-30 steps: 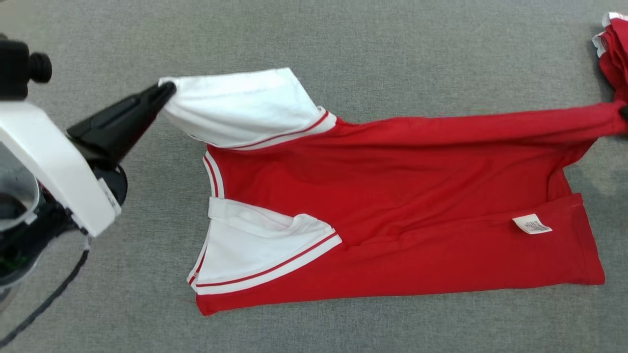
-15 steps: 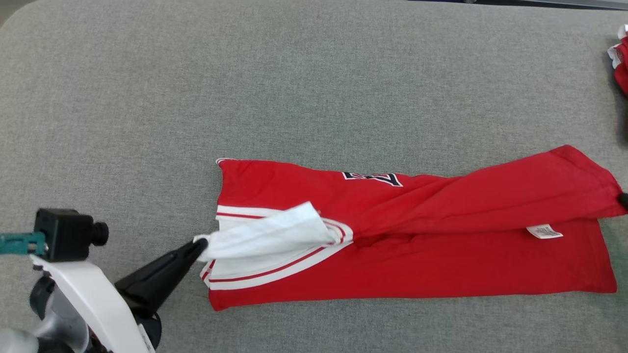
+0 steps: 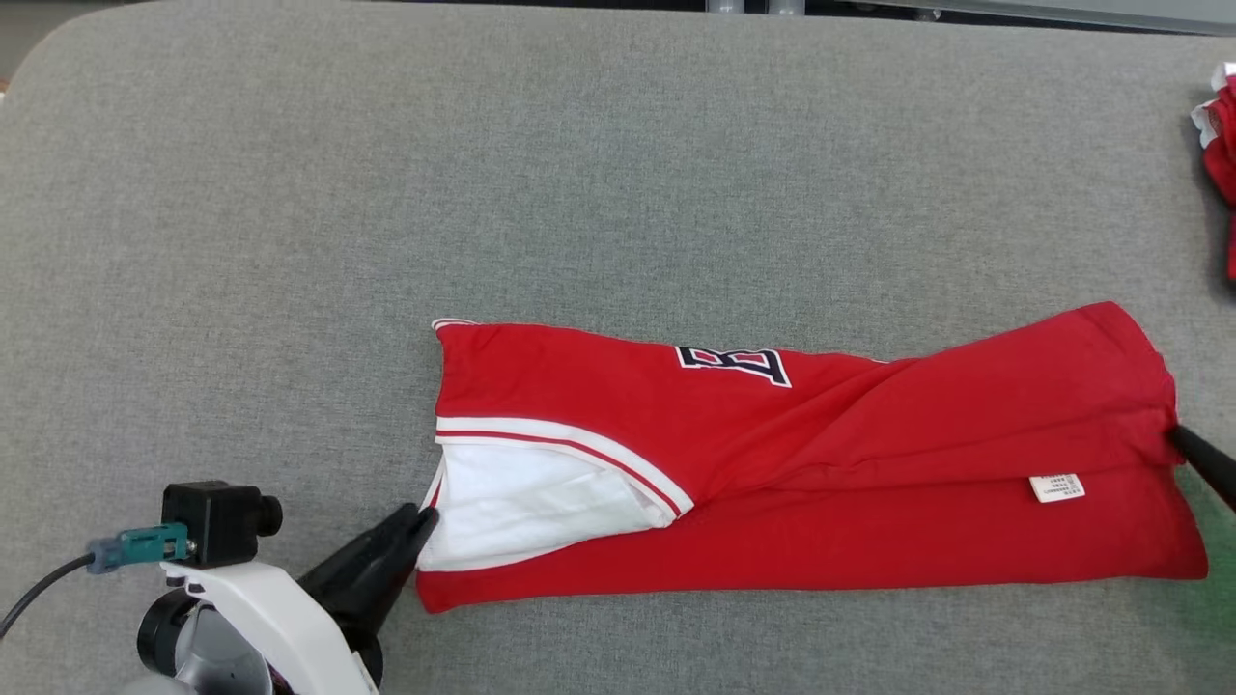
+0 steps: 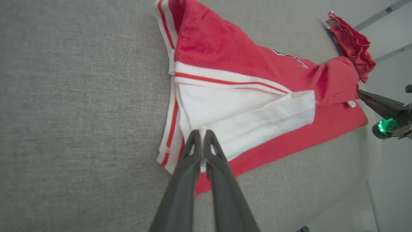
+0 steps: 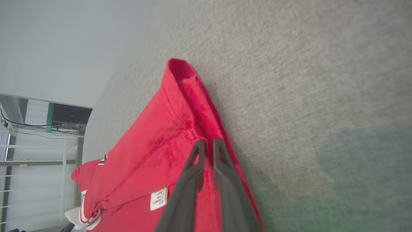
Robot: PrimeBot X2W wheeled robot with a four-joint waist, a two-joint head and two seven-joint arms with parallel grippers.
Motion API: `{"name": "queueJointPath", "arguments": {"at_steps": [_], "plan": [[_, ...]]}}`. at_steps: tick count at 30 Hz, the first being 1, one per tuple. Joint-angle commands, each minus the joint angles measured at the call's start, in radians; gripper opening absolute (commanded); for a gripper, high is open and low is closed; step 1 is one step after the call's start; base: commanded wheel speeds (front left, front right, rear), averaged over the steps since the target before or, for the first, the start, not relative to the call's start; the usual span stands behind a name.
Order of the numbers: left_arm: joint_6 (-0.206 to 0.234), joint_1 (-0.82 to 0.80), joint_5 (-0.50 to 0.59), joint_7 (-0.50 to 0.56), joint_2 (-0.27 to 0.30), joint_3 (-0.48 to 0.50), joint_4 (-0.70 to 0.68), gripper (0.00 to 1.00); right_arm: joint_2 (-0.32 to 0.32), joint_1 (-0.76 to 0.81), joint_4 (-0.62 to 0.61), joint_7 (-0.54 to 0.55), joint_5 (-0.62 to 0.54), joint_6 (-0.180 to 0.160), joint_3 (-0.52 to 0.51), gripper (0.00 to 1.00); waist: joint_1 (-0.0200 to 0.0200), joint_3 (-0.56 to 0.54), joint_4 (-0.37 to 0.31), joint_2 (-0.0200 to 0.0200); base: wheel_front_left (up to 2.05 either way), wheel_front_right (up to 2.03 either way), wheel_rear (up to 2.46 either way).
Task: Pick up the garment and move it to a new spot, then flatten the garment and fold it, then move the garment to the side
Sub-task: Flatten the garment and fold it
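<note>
Two sets of jaws: nearly closed, each nipping cloth.
Left jaws: on the white sleeve (image 4: 231,109).
Right jaws: on the red hem (image 5: 190,109).
Garment (image 3: 821,454): lying on the counter (image 3: 579,174), long axis running jaws to jaws.

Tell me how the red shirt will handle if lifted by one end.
The shirt would likely sag and drape, since it lies in soft creases. It is probably light: its thin layers rest nearly flat on the grey pad. The folded-over layers may slip open when raised.
</note>
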Motion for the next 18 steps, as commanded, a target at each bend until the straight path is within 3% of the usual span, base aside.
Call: {"name": "queueJointPath", "arguments": {"at_steps": [1,9,14,18], "plan": [[0.01,0.004,0.019,-0.026,-0.01,0.008,0.011,1.0,0.004,0.008,-0.005,-0.024,-0.011,0.0,-0.014,1.0,0.0,-0.013,-0.003,0.0,0.0,0.0,0.0],[0.135,0.055,0.199,-0.33,-0.143,0.028,0.096,1.0,0.055,0.123,-0.079,-0.237,-0.156,0.0,-0.04,1.0,0.0,-0.082,0.003,0.0,0.0,0.0,0.0],[0.209,0.054,0.31,-0.432,-0.26,0.021,0.179,1.0,0.095,0.081,0.01,-0.34,-0.276,0.0,-0.015,1.0,0.0,-0.106,0.03,0.0,0.0,0.0,0.0],[0.226,0.047,0.408,-0.448,-0.343,0.034,0.226,1.0,0.119,0.019,0.12,-0.371,-0.36,0.0,0.015,1.0,0.0,-0.118,0.056,0.0,0.0,0.0,0.0]]}}
